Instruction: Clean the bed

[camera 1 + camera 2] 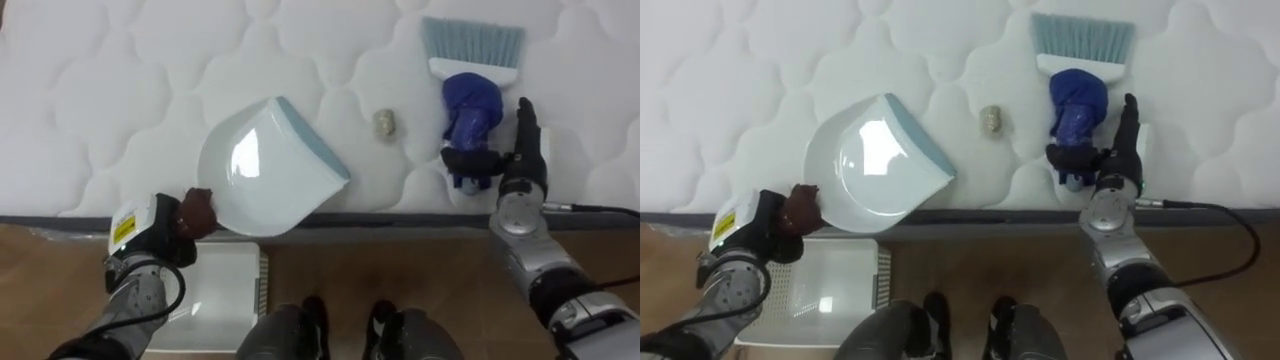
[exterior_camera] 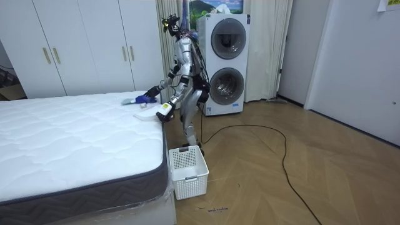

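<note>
From where I stand, the robot is leaning over the edge of the bed (image 1: 110, 90) with both tools out. Its left robot hand (image 1: 172, 232), at the lower left of the frame, is closed round the handle of a white dustpan (image 1: 255, 170). The pan lies on the mattress with its grey-blue lip facing the upper right. At the right, the right robot hand (image 1: 520, 160) has its thumb hooked across the blue handle of a hand brush (image 1: 472, 100) and its fingers stretched out alongside. The bristles point to the top of the frame. The thing to clear, a small crumpled scrap (image 1: 385, 123), sits on the mattress between the pan's lip and the brush, touching neither.

As I see it, the step is sweeping that scrap into the pan. The brush should swing round so the bristles land on the scrap's right side. Short, light strokes to the left would suit the quilted dips, where the scrap could lodge. The pan's lip needs to press flat into the mattress.

There is a yellow sticker (image 1: 123, 228) on the left wrist, but I can't read its print.
</note>
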